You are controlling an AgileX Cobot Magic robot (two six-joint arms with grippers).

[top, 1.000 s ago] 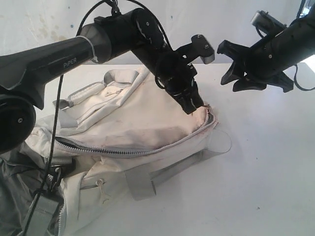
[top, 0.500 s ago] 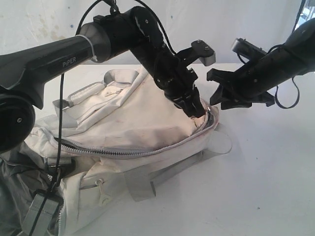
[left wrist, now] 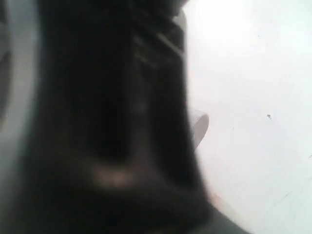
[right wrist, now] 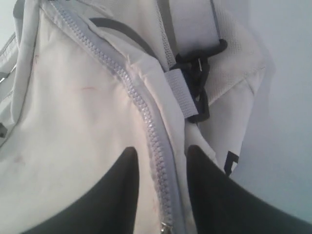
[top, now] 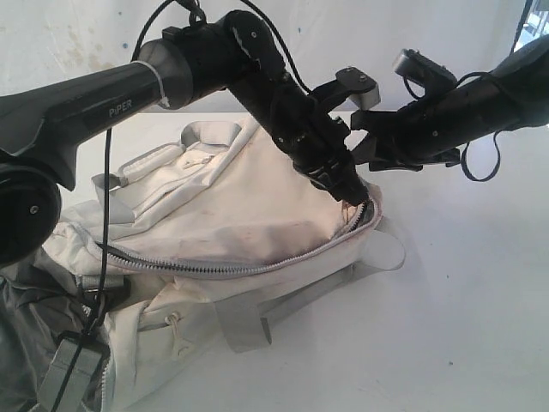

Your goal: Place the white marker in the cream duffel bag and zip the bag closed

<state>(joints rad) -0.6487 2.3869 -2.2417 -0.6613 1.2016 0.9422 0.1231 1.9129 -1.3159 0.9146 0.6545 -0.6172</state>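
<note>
Two hands at the right end of the cream bag's zip

Exterior view: the cream bag (top: 232,215) lies on the white table (top: 463,300). The left arm (top: 86,103), lettered "PiPER", holds its left hand (top: 350,190) pinched shut against the right end of the grey zip (top: 257,264), with the right hand (top: 364,150) just behind it. Left wrist view: a dark blur beside the white table. Right wrist view: the right hand's fingers stand apart astride the zip, near a black buckle (right wrist: 197,87). Where the marker is cannot be told.

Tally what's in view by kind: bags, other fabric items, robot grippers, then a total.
cream duffel bag: 1
dark grey fabric item: 1
grippers: 2 (left gripper, right gripper)
Total: 4
</note>
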